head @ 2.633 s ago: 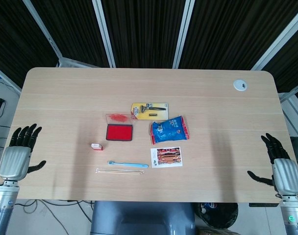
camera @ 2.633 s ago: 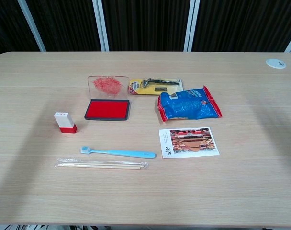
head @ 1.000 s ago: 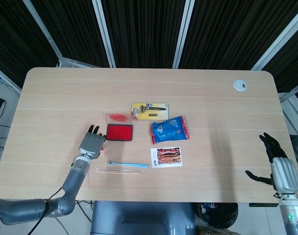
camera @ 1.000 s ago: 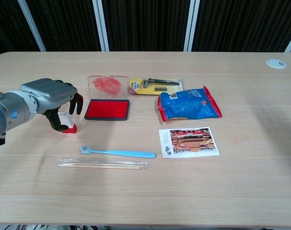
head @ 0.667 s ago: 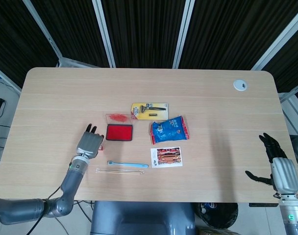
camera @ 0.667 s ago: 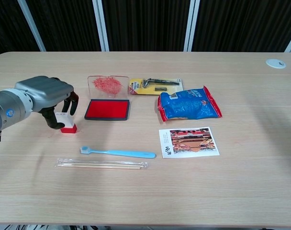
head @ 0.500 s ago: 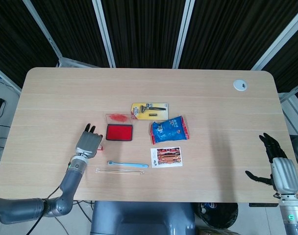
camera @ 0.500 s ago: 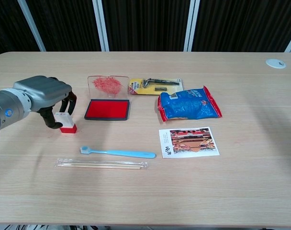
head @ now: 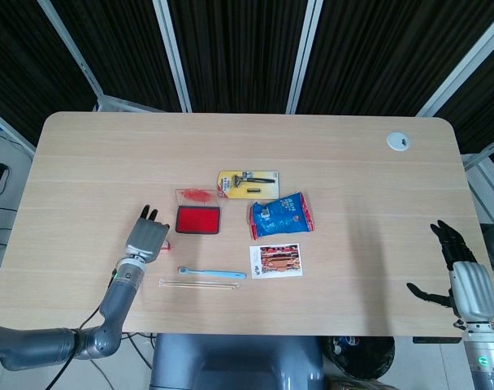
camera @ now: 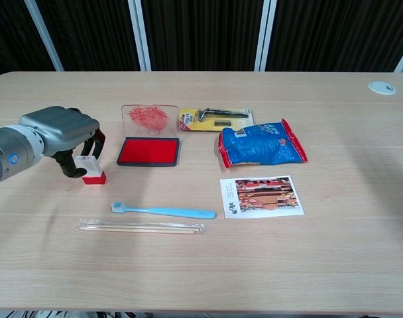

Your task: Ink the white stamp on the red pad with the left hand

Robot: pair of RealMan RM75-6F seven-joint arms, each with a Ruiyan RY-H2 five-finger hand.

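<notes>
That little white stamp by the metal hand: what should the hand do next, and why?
Probably close its fingers on the white stamp. The left hand arches over it, the stamp stands on the table beside the red pad, and no firm grip shows yet.

1. Left arm reaches in from the lower left corner in the head view, forearm angled up and to the right over the table.
2. Left hand [camera: 59,136] is palm down, its back uppermost, dark fingers [camera: 94,142] curled downward; whether they are clamped on anything cannot be told.
3. Right hand [head: 462,280] sits over the table's near right corner, at the lower right of the head view, upright on its wrist.
4. Its fingers point up and are spread apart, thumb out to the left, holding nothing.
</notes>
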